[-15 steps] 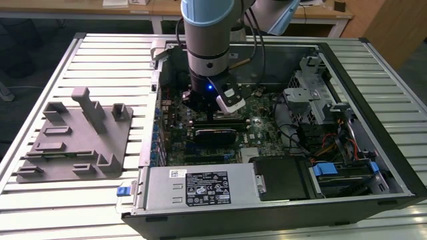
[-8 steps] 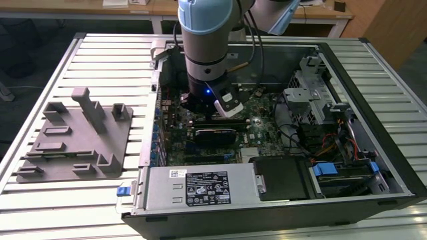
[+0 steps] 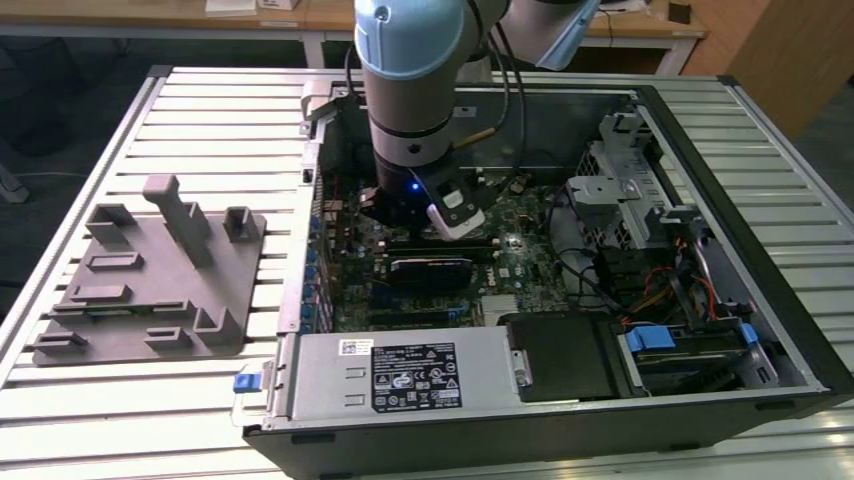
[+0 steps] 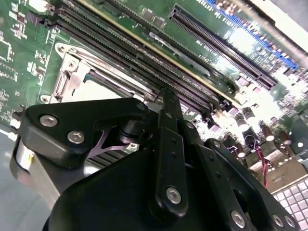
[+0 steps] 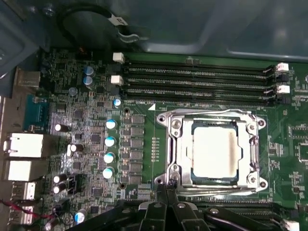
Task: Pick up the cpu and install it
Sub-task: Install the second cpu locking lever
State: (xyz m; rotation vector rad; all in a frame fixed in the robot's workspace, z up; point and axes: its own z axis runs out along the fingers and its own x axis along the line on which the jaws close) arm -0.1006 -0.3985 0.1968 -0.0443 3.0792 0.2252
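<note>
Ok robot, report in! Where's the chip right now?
Gripper down inside the computer case, jaws together, holding nothing. Cpu sitting in the motherboard socket. Nothing in the way.

An open PC case (image 3: 747,330) lies on a slatted table (image 3: 80,420), a grey tray (image 3: 147,290) just beside it

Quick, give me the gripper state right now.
Gripper: shut, holding nothing, fingertips together at the edge of the socket frame where the cpu already sits.
</note>
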